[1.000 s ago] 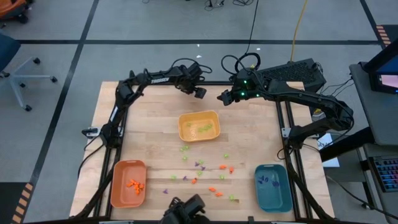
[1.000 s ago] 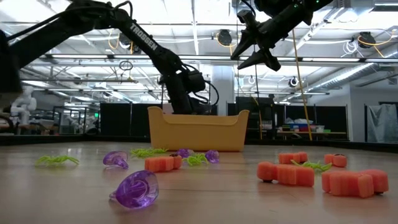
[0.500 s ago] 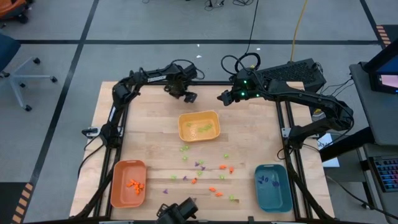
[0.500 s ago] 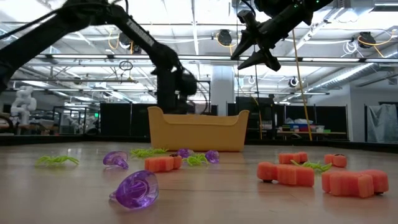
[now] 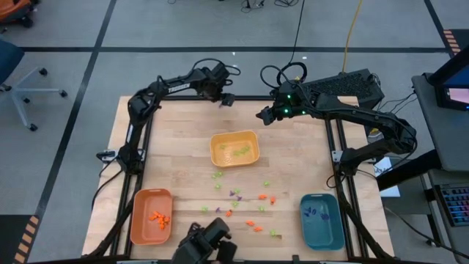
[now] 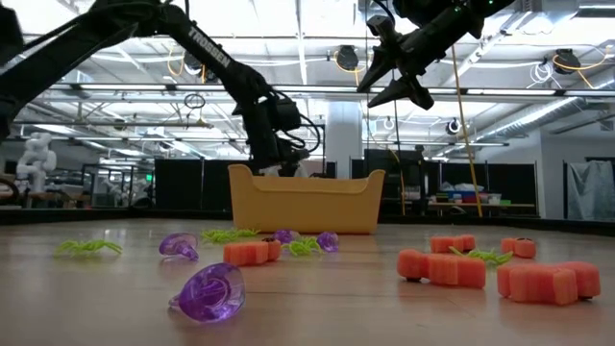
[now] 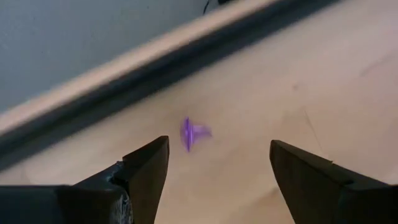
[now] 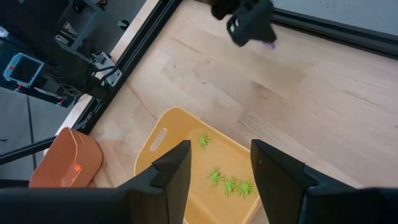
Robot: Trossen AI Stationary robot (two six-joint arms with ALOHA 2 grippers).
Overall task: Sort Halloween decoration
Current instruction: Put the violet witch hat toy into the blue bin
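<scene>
1. A single purple piece point(image 7: 194, 133) is seen lying on the wooden table point(image 5: 176, 147) near its far edge, framed between the spread fingers of the left gripper point(image 5: 224, 99), which is open and holds nothing.
2. The remaining Halloween decoration pieces point(image 5: 245, 205) are scattered at about 6 o'clock from the yellow tray point(image 5: 234, 148); green pieces lie inside that tray, orange ones in the orange tray point(image 5: 151, 215) and purple ones in the teal tray point(image 5: 322, 219).
3. The right gripper point(image 5: 261, 116) is held high above the table at about 1 o'clock from the yellow tray, its fingers parted and empty.
4. A grey floor with dark lines surrounds the table; a large hall with ceiling lights is seen behind it in the low view.
5. The left arm is stretched along the table's far edge; the right arm reaches in from the far right corner.
</scene>
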